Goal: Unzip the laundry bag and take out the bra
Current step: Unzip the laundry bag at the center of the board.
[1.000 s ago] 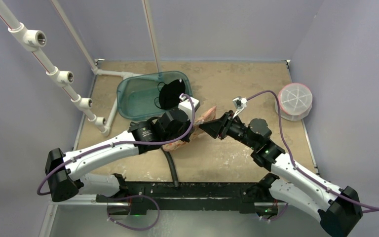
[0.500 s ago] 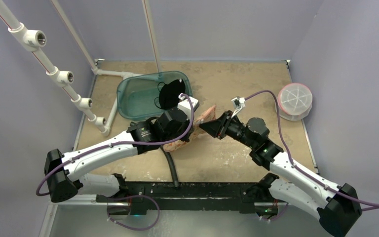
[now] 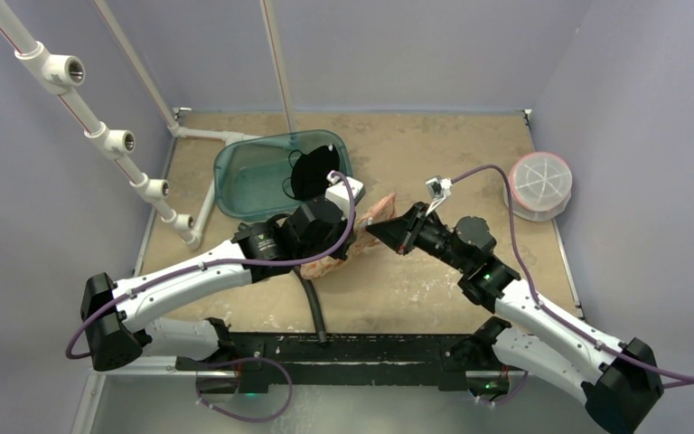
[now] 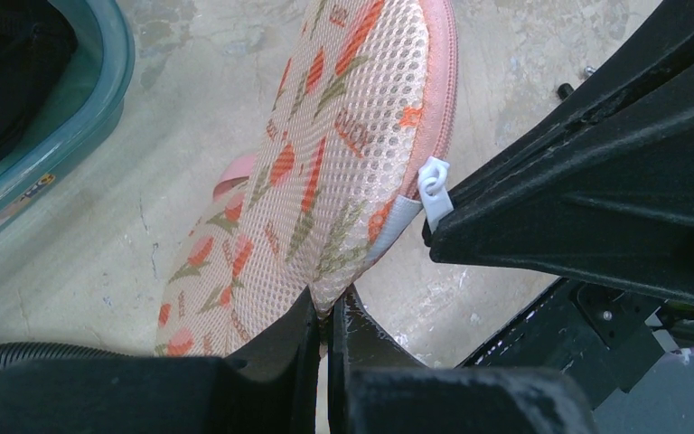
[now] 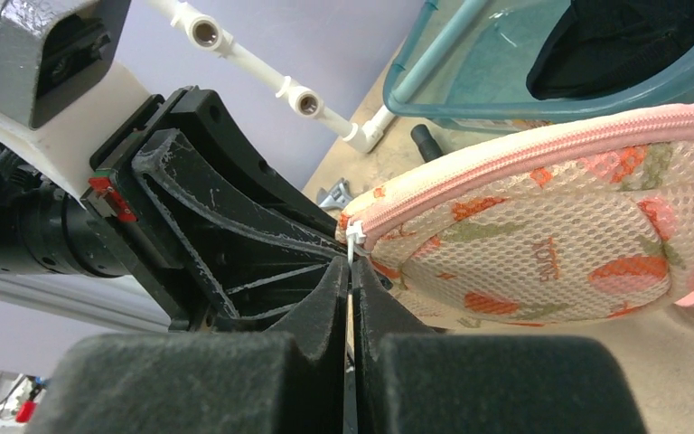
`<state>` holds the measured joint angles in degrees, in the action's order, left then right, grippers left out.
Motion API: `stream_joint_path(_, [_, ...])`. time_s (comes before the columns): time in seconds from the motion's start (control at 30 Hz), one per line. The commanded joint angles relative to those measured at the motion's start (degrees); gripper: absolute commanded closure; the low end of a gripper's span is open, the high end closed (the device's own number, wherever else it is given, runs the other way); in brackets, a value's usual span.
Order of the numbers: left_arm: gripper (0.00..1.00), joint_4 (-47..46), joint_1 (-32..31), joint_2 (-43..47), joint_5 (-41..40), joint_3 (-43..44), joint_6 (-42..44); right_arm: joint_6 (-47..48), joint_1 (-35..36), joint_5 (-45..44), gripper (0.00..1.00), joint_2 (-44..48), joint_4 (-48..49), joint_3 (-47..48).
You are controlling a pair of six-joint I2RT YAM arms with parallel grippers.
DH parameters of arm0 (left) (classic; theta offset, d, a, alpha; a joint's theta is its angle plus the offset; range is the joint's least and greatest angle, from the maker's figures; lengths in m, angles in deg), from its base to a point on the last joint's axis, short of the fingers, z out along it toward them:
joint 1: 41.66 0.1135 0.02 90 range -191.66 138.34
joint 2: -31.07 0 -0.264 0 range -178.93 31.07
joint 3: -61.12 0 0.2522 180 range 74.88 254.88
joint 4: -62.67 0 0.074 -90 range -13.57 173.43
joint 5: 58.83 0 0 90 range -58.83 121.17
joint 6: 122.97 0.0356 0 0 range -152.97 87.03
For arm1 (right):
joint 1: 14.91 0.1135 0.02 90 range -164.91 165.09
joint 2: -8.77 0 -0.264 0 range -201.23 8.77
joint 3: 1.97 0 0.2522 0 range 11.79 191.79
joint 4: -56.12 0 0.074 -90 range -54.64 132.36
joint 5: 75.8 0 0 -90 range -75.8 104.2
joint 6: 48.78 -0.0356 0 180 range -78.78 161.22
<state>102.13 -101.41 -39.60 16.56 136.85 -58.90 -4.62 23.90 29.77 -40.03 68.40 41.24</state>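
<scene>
Top external: laundry bag (image 3: 382, 210) at frame centre, mostly hidden under left arm (image 3: 199, 269). Right gripper (image 3: 372, 230) meets bag's right edge. Teal tub (image 3: 235, 172) just upper left of bag. White round container (image 3: 539, 185) well apart, at right table edge. Bare table (image 3: 434, 145) above and below bag.

Left wrist: left gripper (image 4: 325, 312) at bottom centre, fingers closed, pinching bag's near mesh edge. Zipper pull (image 4: 434, 188) at bag's right edge, against right gripper's tip. Tub rim upper left, near bag.

Right wrist: right gripper's fingers closed on zipper pull at bag's left end. Zipper (image 5: 614, 128) runs shut toward upper right.
</scene>
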Motion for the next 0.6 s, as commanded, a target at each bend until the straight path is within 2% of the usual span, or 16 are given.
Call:
stream_joint_path(0.0, [1.00, -3.5, 0.1, 1.9, 0.8, -0.2, 0.8, 0.3, -0.3, -0.2, 1.00, 1.7, 2.2, -0.4])
stream_joint_path(0.57, [1.00, -6.3, 0.2, 4.1, 2.1, -4.8, 4.2, 1.4, -0.6, -10.1, 1.00, 9.6, -0.8, -3.0])
